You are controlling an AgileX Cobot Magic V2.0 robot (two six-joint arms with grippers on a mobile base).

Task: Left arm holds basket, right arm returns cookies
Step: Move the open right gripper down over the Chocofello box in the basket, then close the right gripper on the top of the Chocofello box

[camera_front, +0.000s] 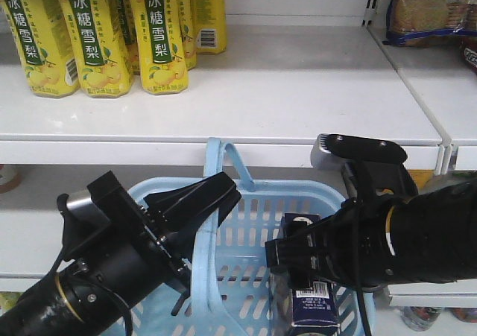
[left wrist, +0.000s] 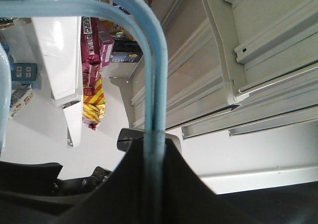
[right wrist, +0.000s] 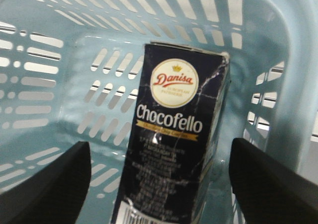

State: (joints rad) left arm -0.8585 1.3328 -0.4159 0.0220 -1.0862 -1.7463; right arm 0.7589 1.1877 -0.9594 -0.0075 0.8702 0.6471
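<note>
1. The light blue basket (camera_front: 292,190) hangs in front of a white shelf (camera_front: 298,90). The top of its raised handles (camera_front: 221,153) reaches the shelf's front lip.
2. On the shelf board, yellow pear-drink bottles (camera_front: 156,38) crowd the left side. The board to their right is bare white up to the divider at the right edge.
3. The left gripper (camera_front: 210,202) is clamped on the handles. In the left wrist view the two blue hoops run together and pass down between its black wedge fingers.
4. The Chocofello cookie carton (right wrist: 174,134) lies flat inside the basket, in its right half. It is close to the right wall, with open slotted floor to its left.
5. Its long axis runs along the basket floor. The top end, with the round Danisa logo, points toward the far wall. The printed front faces the right wrist camera, and the front view shows a white barcode label low on the carton.
6. The right gripper (right wrist: 160,149) reaches down into the basket over the carton with its jaws spread wide. One black finger (right wrist: 49,179) sits on each side of the carton, and neither touches it.
</note>
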